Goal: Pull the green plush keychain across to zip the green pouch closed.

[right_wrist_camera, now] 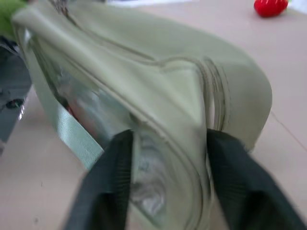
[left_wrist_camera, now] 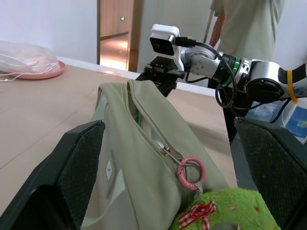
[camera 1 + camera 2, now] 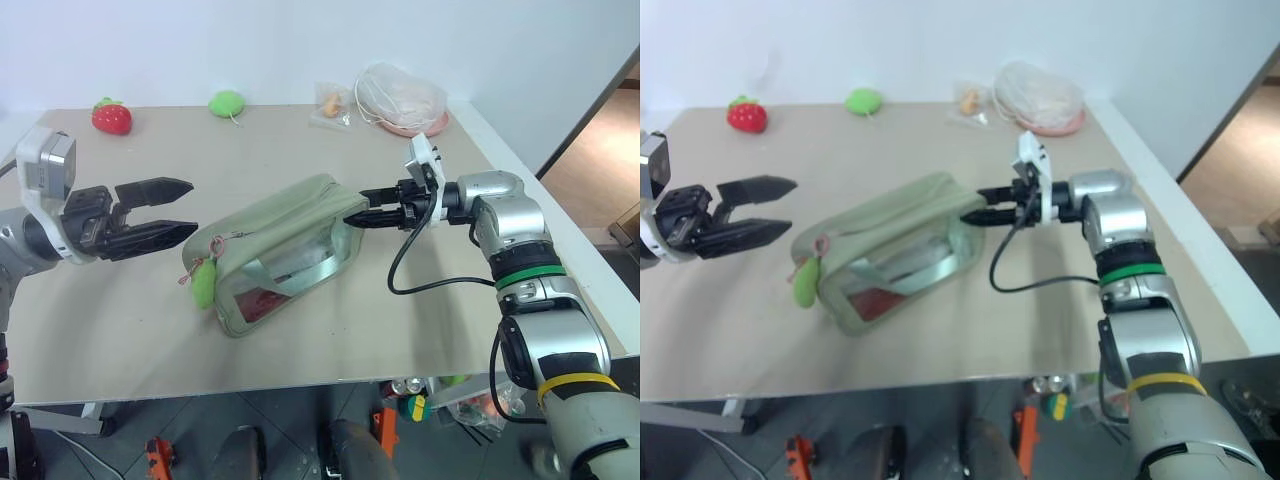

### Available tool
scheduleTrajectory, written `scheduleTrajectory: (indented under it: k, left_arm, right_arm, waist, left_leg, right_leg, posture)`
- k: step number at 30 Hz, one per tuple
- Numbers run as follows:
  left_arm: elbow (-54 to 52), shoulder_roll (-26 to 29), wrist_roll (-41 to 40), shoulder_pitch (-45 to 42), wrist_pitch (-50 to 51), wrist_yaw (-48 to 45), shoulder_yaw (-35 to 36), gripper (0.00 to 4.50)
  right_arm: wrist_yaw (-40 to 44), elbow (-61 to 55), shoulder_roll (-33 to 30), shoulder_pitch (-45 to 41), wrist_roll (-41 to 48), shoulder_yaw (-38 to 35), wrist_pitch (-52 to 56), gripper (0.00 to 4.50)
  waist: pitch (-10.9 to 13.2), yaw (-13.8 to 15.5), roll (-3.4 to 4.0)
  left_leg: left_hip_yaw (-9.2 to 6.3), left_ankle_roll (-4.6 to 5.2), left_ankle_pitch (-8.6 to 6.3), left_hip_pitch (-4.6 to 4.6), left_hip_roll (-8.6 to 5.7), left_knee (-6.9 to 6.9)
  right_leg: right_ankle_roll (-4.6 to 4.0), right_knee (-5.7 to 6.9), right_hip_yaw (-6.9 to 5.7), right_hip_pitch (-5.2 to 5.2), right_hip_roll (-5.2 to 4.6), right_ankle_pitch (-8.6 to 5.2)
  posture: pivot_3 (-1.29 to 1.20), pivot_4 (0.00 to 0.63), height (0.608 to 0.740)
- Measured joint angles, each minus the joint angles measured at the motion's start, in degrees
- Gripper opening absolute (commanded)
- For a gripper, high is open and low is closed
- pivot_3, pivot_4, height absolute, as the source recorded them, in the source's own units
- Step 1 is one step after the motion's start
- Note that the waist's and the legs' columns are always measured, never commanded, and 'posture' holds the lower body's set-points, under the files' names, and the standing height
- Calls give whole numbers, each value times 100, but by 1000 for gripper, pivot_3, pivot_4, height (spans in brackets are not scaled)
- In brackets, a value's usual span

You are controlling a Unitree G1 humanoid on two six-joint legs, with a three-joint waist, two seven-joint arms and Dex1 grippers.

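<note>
Now my right gripper [image 3: 362, 219] pinches the far end of the green pouch [image 3: 285, 245] on the table [image 3: 120, 330]. My left gripper [image 3: 178, 210] hangs wide open near the green plush keychain [image 3: 204, 282]. If that pinch slips, I think the pouch will slide when I pull.

Matt cloth green pouch [image 3: 290, 225] with glossy clear plastic panel; fuzzy green plush keychain [image 3: 204, 284].

Robot test lab or workshop, plain beige worktable [image 3: 420, 330] against bare white wall [image 3: 300, 40], toy props laid out at far edge, red plush strawberry [image 3: 111, 117], bagged items on pink plate [image 3: 405, 100], person standing by [image 2: 249, 24], wooden door [image 2: 115, 28] behind
</note>
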Motion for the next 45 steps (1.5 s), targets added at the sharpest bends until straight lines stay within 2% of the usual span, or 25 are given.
scheduleTrajectory:
  k: [3, 12, 19, 21, 27, 34, 45]
  left_arm:
    - [0, -19, -32, 30, -1, 43, 3, 4500]
    - [98, -201, -83, 252, -5, 278, 104, 4500]
    - [147, -201, -191, 427, 5, 412, 436, 4500]
    - [171, -204, -203, 503, 9, 526, 521, 4500]
    - [195, -204, -198, 537, 6, 636, 522, 4500]
    - [194, -222, -197, 603, 2, 691, 521, 4500]
    - [151, -70, 63, 882, -51, 491, 325, 4500]
  right_arm:
    - [2, -150, 12, 136, 41, -59, 72, 38]
    - [-210, -1427, -328, 1097, 342, -369, 515, 38]
    - [-706, -2694, -737, 1883, 600, -768, 1012, 38]
    - [-1350, -4253, -848, 2807, 928, -1140, 1643, 38]
    - [-2450, -5629, -673, 3443, 1341, -1286, 2388, 38]
    - [-2888, -5800, -601, 3556, 1465, -1265, 2515, 38]
    - [-2517, -5551, -871, 3555, 1459, -1048, 2282, 38]
  waist:
    - [0, 1, 0]
    - [0, 24, 0]
    - [0, 35, 0]
    - [-1, 50, -1]
    - [-1, 37, -1]
    - [-1, 39, -2]
    - [-2, 38, -2]
  left_leg:
    - [0, 0, 0, 1, 0, 0]
    - [-3, 0, 0, 1, 0, 3]
    - [0, 0, 0, 3, 0, 2]
    - [-3, -1, 0, 6, 1, 0]
    - [2, -6, 4, 17, 2, 1]
    - [6, -6, 4, 15, -2, 1]
    - [5, -5, 3, 17, 2, 0]
  right_leg:
    - [1, 0, 0, 1, 0, 0]
    - [2, 2, -1, 2, -13, 1]
    - [3, 2, 0, 1, -18, 0]
    - [4, 3, -3, 3, -18, -2]
    - [0, 4, 1, 8, -16, 6]
    - [3, 2, 2, 8, -8, 5]
    - [1, 2, 2, 8, 4, 4]
  posture:
    - [0, 150, 740]
    - [0, 150, 740]
    - [0, 150, 740]
    - [0, 150, 740]
    - [0, 150, 740]
    - [0, 150, 740]
    - [0, 150, 740]
